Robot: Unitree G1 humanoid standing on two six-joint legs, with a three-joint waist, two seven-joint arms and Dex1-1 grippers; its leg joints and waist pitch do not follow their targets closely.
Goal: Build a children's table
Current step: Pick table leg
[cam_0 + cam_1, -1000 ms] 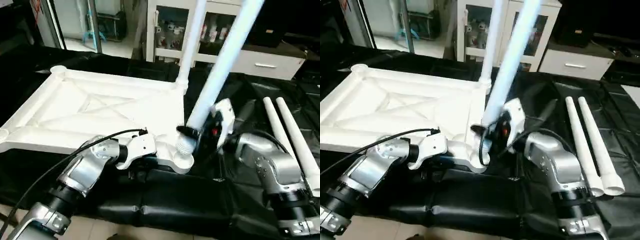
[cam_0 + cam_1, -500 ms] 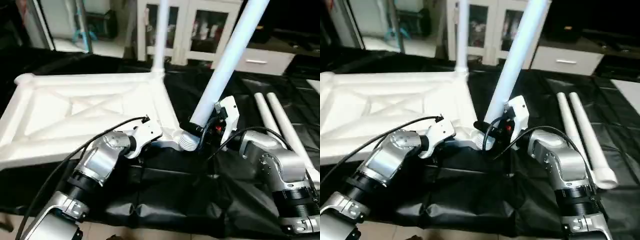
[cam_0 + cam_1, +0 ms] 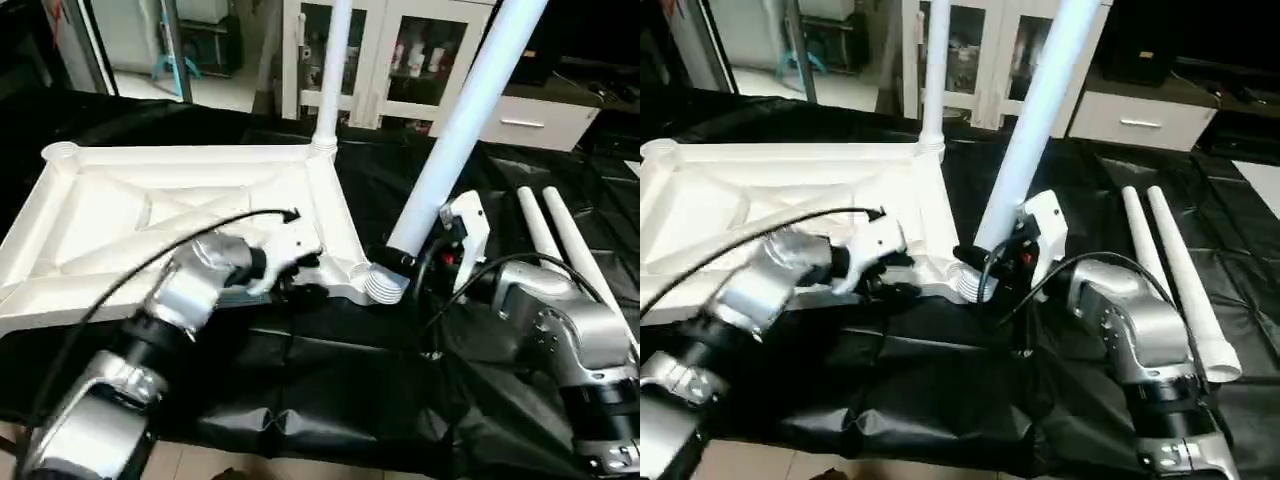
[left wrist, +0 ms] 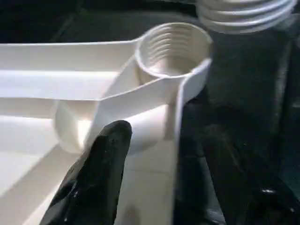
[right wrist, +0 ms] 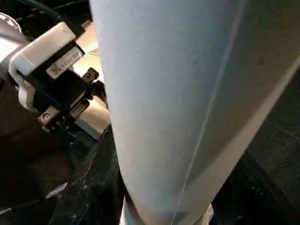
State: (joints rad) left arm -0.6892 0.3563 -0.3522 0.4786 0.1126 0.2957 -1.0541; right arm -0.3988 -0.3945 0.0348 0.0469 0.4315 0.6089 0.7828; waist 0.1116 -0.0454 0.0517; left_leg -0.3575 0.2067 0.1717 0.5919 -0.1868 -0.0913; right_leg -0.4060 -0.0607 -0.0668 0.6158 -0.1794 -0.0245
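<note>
- Right fingers (image 3: pixel 400 262) clamped on a tilted leg (image 3: pixel 455 125), its threaded end just beside the near corner socket (image 4: pixel 171 49).
- Left fingers (image 4: pixel 101 173) parted, astride the tabletop (image 3: pixel 150 215) rim by that socket.
- Tabletop upside down on black sheeting (image 3: pixel 330 390).

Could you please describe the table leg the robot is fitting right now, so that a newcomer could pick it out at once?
Start at the white table top, lying ribbed side up on black sheeting. At its near corner, the right pincer holds a long white leg leaning away beside the empty socket, threaded end low. Unlike it, one leg already stands upright in the far corner, and two legs lie flat.
</note>
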